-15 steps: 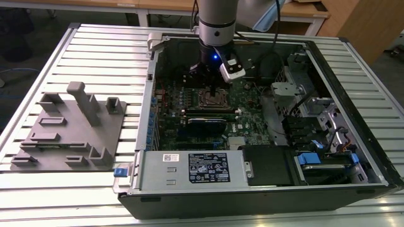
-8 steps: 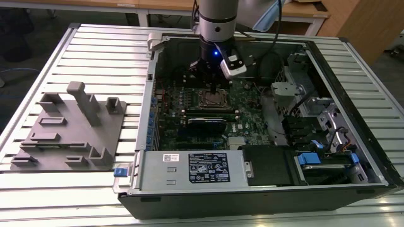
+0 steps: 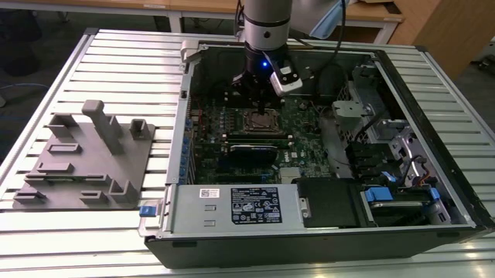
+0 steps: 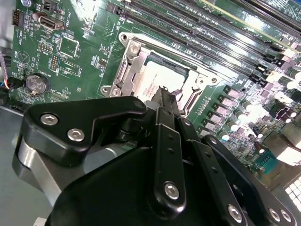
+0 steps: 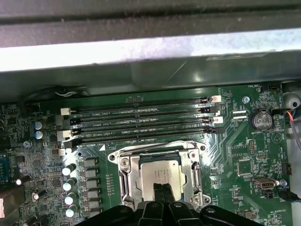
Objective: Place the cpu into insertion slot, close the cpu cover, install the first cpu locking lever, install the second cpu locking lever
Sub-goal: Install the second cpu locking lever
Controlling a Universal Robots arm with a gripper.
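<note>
One cpu [image 5: 160, 170] seated in one slot [image 5: 123, 161]; one cover [image 5: 134, 184] closed over it. One claw [image 5: 162, 189], fingers pinched together, tips touching the cpu. Four memory slots [image 5: 141, 118] beside.

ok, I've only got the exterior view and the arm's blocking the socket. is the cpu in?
Observer: Yes. In both wrist views the cpu sits flat in the insertion slot.
Operator: Cover?
Observer: The cpu cover lies down around it, and the cpu shows through its window.
Operator: Jaws?
Observer: In the first wrist view the gripper has its jaws shut, with the tips over the cpu's middle. I can't tell if they touch it.
</note>
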